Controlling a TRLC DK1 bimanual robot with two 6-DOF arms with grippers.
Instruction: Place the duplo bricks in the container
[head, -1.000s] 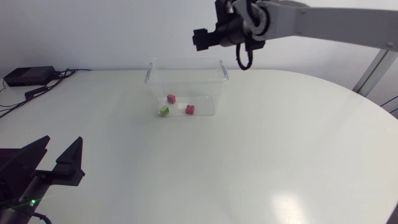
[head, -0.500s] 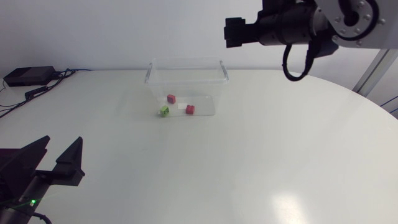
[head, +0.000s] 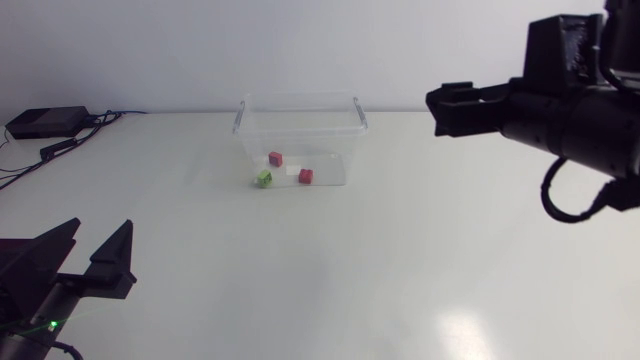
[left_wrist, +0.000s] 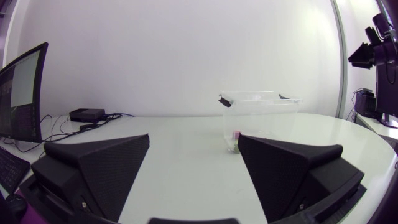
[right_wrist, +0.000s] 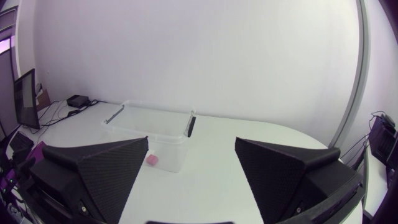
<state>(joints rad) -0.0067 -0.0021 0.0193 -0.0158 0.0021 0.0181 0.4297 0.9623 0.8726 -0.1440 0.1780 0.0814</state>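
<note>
Two claws, both spread wide with nothing in them. Over on the left, the left claw (head: 100, 230) sits low at the table's near corner, well apart from the clear box (head: 300, 104) mid-table. On the box floor are a green brick (head: 264, 178), a pink brick (head: 275, 158) and a red brick (head: 305, 176). The right claw (right_wrist: 191, 144) hangs high off to the box's right. The dropping-in looks done to me, so next is probably just parking the arms.

The clear rectangular plastic container (head: 345, 150) is glossy and see-through. The smooth white counter (head: 420, 240) carries a soft sheen. The black left end effector (left_wrist: 193, 142) looks matte, its broad fingers (left_wrist: 99, 168) finely grained.
</note>
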